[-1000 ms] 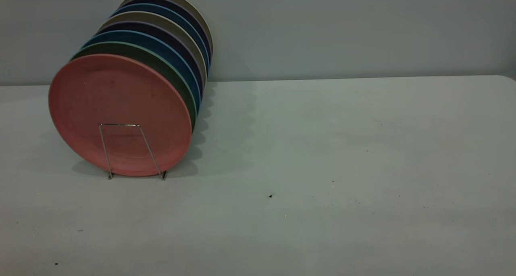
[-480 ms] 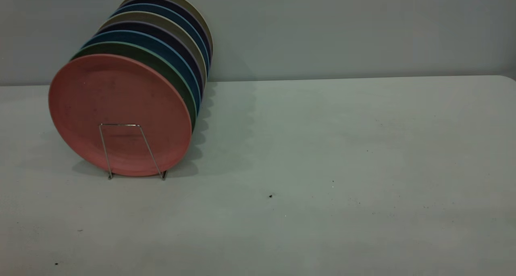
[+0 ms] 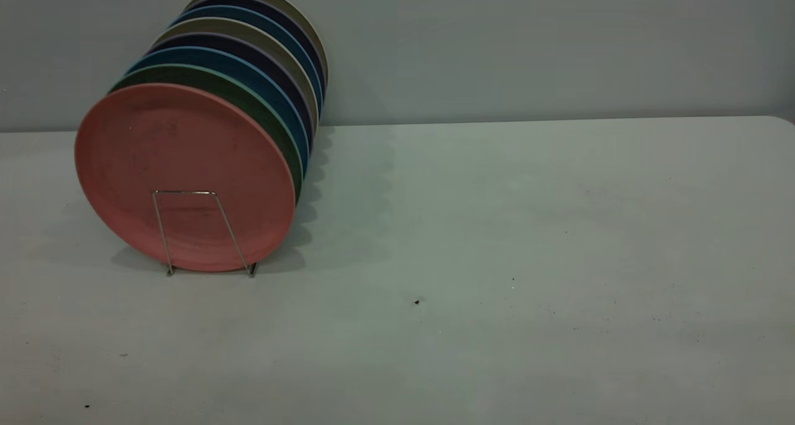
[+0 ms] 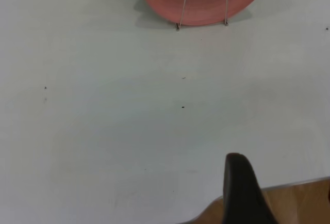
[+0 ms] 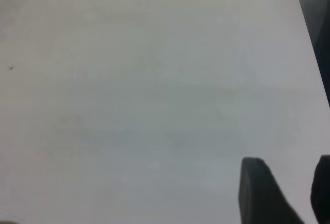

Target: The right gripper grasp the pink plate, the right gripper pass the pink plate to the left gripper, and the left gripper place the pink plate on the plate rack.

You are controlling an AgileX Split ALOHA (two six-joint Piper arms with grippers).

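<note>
The pink plate (image 3: 180, 145) stands upright in the front slot of the plate rack (image 3: 185, 192), at the table's left. Its lower part (image 4: 206, 7) and the rack's front wire loop (image 4: 184, 4) also show in the left wrist view. Neither gripper shows in the exterior view. My left gripper (image 4: 281, 195) hovers over the table's near edge, well back from the plate, with one black finger (image 4: 242, 193) in view and nothing held. My right gripper (image 5: 299, 190) is open and empty above bare table, with two dark fingertips (image 5: 260, 193) showing.
Behind the pink plate, a green plate (image 3: 245, 92) and several blue, dark and beige plates fill the rack back to the wall. The table (image 3: 497, 226) stretches to the right. In the left wrist view its edge meets wooden floor (image 4: 304, 203).
</note>
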